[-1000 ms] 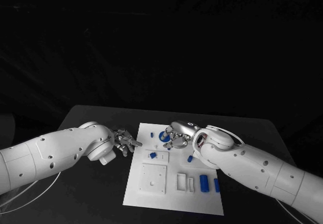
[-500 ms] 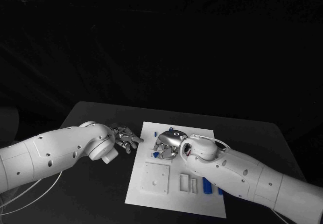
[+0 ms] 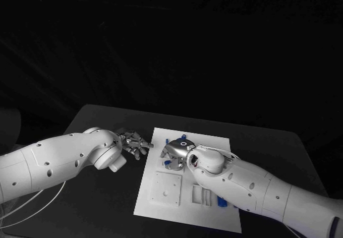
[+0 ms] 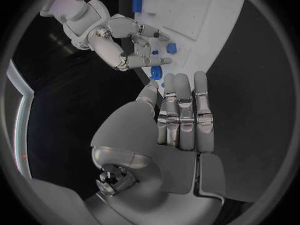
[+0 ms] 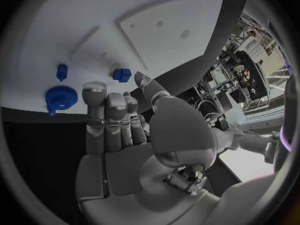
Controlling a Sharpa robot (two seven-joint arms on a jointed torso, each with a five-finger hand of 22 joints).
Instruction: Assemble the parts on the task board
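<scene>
Desk (image 3: 93, 198): black. Task board (image 3: 161, 208) centred on it, blue parts (image 5: 61, 98) at far end.

Right hand (image 3: 175, 152) over board's far end, fingers released, nothing grasped; blue block (image 5: 121, 75) just beside fingertips. Left hand (image 3: 133, 145) off board's left edge, fingers straight, empty.

Advice: block to be pinched squarely, wrist kept low, neighbouring parts not to be knocked.

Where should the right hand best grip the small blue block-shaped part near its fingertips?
Probably pinch the small blue block-shaped part across two opposite flat sides, coming from above: it sits free on the white task board, just beyond the right hand.
</scene>
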